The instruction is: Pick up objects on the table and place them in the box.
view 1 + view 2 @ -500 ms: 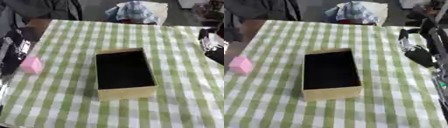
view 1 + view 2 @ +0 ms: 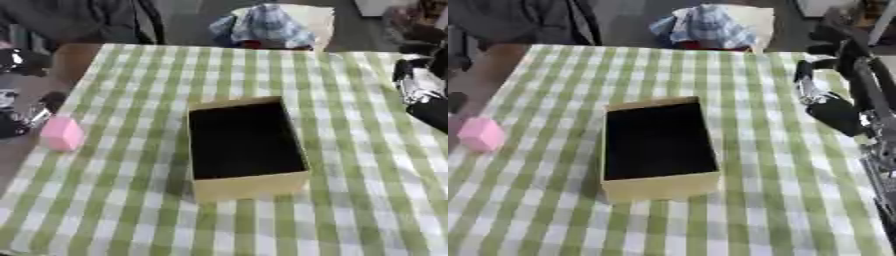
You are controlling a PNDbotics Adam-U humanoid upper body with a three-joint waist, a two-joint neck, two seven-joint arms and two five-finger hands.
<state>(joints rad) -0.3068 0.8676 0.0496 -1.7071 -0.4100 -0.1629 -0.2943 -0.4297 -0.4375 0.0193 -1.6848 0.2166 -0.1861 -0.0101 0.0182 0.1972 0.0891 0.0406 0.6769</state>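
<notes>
An open yellow cardboard box (image 2: 248, 186) with a dark, empty inside stands in the middle of the green-checked table (image 2: 367, 200). A small pink block (image 2: 61, 134) lies at the table's left edge. My left hand (image 2: 33, 116) shows just left of and above the block, at the table's edge, with relaxed fingers and nothing in it; it is blurred. My right hand (image 2: 817, 92) hangs over the right side of the table, well apart from the box, fingers relaxed and holding nothing.
A blue and white bundle of cloth (image 2: 264, 25) lies on a pale seat beyond the far edge. Dark clothing (image 2: 79, 20) shows at the far left. My right forearm (image 2: 866, 95) runs along the table's right side.
My left hand has drawn back to the left, a little away from the pink block. The block, the box and my right hand have stayed put.
</notes>
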